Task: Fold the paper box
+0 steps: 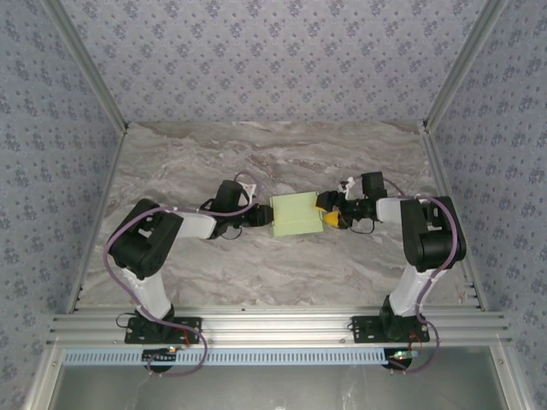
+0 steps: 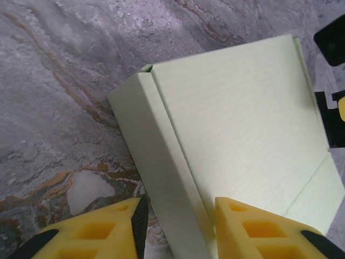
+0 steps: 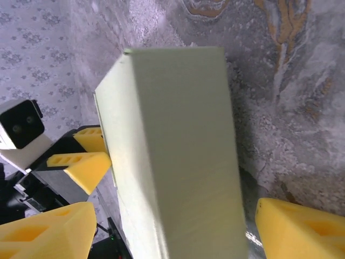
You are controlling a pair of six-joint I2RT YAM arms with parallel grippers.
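- Paper box: pale green card, folded up into a shallow rectangular shape, sitting about the middle of the tabletop, well away from all four edges.
- From the left wrist view, the paper box shows a broad flat top face and a narrow side wall meeting along a sharp fold. A crease crosses one corner of the top face.
- Left fingers: yellow, spread to either side of that side wall at the box's left end. A sliver of tabletop shows between one finger and the card, and the other finger lies over the top face. Whether that finger touches the card, I cannot tell.
- Right fingers: yellow, spread wide around the box's right end, with a gap visible on each side, so nothing is pinched.
- Both arms reach inward from the near edge, one to each end of the box.
- The tabletop is a grey-brown marble pattern with darker veins and rusty streaks, and it is matt.
- A silver aluminium rail runs along the near edge and carries both arm bases.
- Walls on three sides wear blue-grey wallpaper with a small floral repeat, and slim metal posts stand at the far corners.
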